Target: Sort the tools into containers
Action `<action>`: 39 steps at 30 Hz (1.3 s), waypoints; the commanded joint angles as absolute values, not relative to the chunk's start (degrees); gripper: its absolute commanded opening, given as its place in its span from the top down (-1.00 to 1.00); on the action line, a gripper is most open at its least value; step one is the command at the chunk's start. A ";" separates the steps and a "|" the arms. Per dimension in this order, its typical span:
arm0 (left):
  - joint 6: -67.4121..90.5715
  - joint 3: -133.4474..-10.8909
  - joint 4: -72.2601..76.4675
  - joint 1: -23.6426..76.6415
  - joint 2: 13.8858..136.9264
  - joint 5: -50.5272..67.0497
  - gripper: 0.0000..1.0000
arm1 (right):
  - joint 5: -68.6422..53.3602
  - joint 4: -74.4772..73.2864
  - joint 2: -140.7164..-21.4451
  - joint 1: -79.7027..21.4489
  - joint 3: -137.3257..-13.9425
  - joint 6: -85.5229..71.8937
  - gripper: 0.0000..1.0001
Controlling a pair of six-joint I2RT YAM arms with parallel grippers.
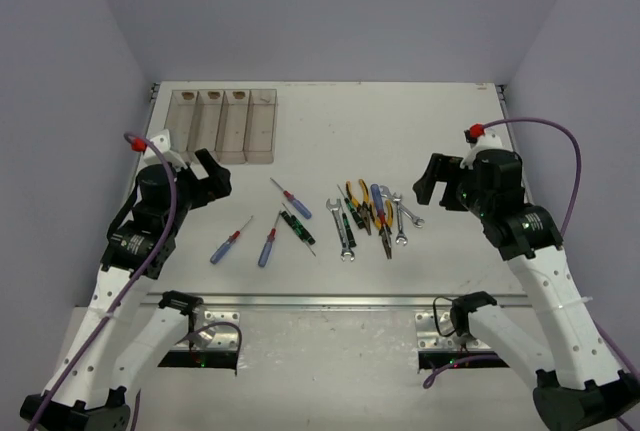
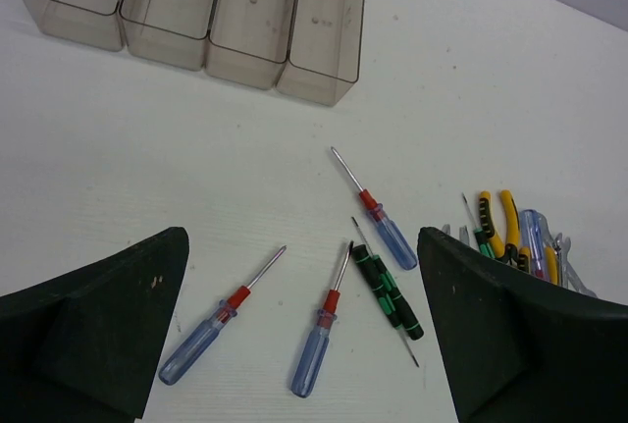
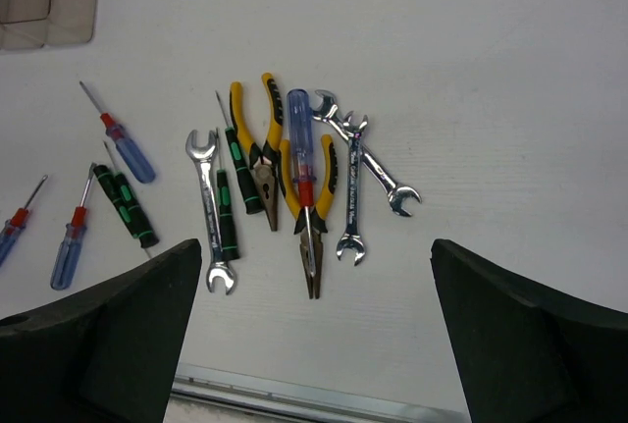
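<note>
Left gripper [image 2: 302, 238], right gripper [image 3: 314, 246]: both spread, empty. Bins [image 1: 222, 131] run lengthwise from tabletop [image 1: 450, 121] far edge. Crossed wrenches [image 3: 355, 187] are clear in right wrist view.

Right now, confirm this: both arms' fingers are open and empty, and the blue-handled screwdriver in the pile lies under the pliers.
No: the blue-handled screwdriver lies on top of the pliers, as the right wrist view shows. Left fingers and right fingers are open and empty.
</note>
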State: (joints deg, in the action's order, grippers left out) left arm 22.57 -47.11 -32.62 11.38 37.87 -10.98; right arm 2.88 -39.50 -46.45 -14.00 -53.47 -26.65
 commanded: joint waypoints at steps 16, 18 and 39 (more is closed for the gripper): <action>22.41 -46.61 -30.07 12.05 39.29 -8.92 -1.00 | -3.87 -38.14 -89.68 -15.39 -74.09 -22.42 -0.48; 22.32 -46.58 -29.85 12.04 39.25 -8.70 -1.00 | -2.35 -40.19 -95.93 -17.37 -80.40 -21.22 -0.32; 21.97 -46.41 -29.30 12.22 37.95 -6.72 -1.00 | 4.25 -39.13 -118.56 -22.76 -83.87 -22.34 0.35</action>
